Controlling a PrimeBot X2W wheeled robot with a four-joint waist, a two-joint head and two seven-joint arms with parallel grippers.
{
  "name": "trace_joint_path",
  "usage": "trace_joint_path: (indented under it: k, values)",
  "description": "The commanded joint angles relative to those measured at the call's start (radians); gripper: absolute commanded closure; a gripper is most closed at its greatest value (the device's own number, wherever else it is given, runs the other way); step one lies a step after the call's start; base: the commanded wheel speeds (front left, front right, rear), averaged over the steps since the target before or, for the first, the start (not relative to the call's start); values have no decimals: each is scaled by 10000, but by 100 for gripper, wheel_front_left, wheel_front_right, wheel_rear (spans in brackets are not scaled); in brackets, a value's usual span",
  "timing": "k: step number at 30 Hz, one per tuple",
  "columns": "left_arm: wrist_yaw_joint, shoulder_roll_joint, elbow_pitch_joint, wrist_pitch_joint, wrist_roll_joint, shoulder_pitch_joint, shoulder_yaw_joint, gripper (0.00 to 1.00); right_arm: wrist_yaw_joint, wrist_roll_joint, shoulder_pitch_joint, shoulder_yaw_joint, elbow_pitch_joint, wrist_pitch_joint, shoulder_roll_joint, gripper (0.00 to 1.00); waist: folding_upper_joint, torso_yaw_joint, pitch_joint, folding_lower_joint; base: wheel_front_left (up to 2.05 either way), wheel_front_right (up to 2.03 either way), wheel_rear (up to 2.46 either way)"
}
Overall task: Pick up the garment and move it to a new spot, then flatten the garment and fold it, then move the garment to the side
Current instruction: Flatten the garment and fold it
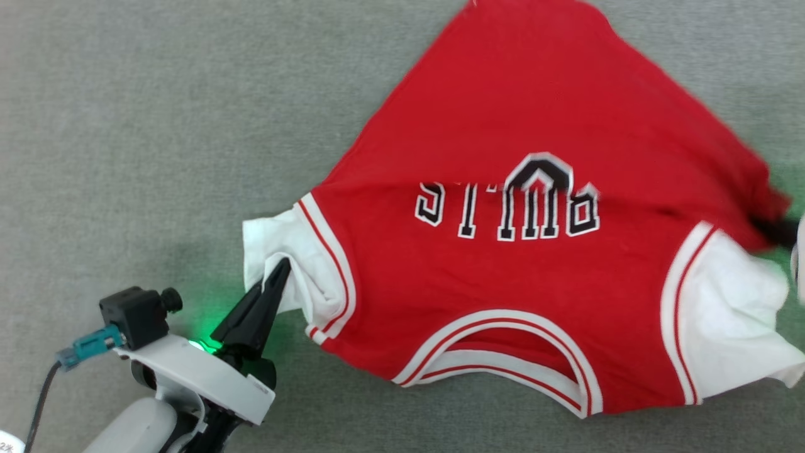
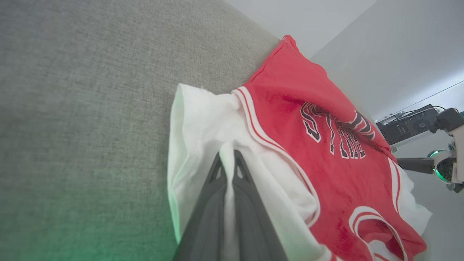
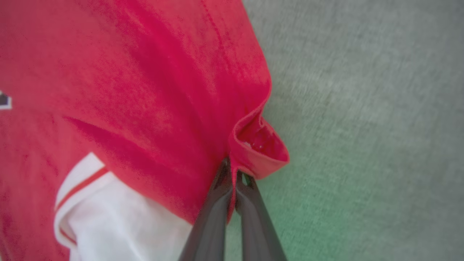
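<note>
While the shirt (image 1: 522, 107) lies chest-up on the grey woven mat (image 1: 138, 126) | left gripper (image 1: 284, 267) pinches soft white sleeve (image 1: 264, 242) | right gripper (image 3: 233, 173) clamps creased red hem (image 3: 261, 145)

Soft even light; green glow on the surface (image 1: 188, 302); right wrist view blurry.

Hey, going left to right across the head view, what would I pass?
Black camera on the left wrist → left end effector → upside-down lettering on the garment → right end effector.
</note>
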Motion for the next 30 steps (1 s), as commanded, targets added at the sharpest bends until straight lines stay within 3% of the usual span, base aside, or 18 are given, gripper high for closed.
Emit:
trace_joint_path:
  k: [1, 9, 15, 20, 21, 22, 23, 27, 30]
  values:
    - [62, 15, -92, 47, -61, 67, 28, 100, -9, 130, 1119, -15, -333, 467, 91, 100, 0, -184, -89, 0, 0, 0, 0]
    - [211, 130, -373, 64, -14, 108, 64, 100, -9, -304, 4086, -1533, -3163, 1973, 656, 100, 0, -274, -136, 0, 0, 0, 0]
    - [227, 129, -417, 40, 33, 100, 55, 100, -9, -396, 6139, -2007, -4565, 3556, 1315, 100, 0, -212, -159, 0, 0, 0, 0]
    - [232, 78, -401, -24, 19, 164, 73, 100, -9, -693, 6523, -2218, -5277, 3476, 1832, 100, 0, -206, -157, 0, 0, 0, 0]
    - [223, 68, -388, -26, 14, 170, 68, 100, -9, -730, 6429, -2223, -5368, 3247, 1908, 78, 0, -204, -158, 0, 0, 0, 0]
    - [204, 60, -374, -27, 6, 170, 62, 100, -9, -770, 6247, -2255, -5460, 2976, 2033, 25, 0, -204, -169, 0, 0, 0, 0]
    - [183, 51, -356, -15, 1, 165, 51, 100, -9, -648, 6079, -2237, -5560, 2802, 2067, 0, 0, -197, -188, 0, 0, 0, 0]
    - [152, 54, -318, -32, -13, 165, 63, 100, -9, 198, 5321, -2406, -6344, 2384, 2001, 0, 0, -203, -258, 0, 0, 0, 0]
    - [151, 33, -369, -33, 7, 99, 54, 100, -9, 143, 4257, -2732, -6776, 2330, 1669, 0, 0, -159, -212, 0, 0, 0, 0]
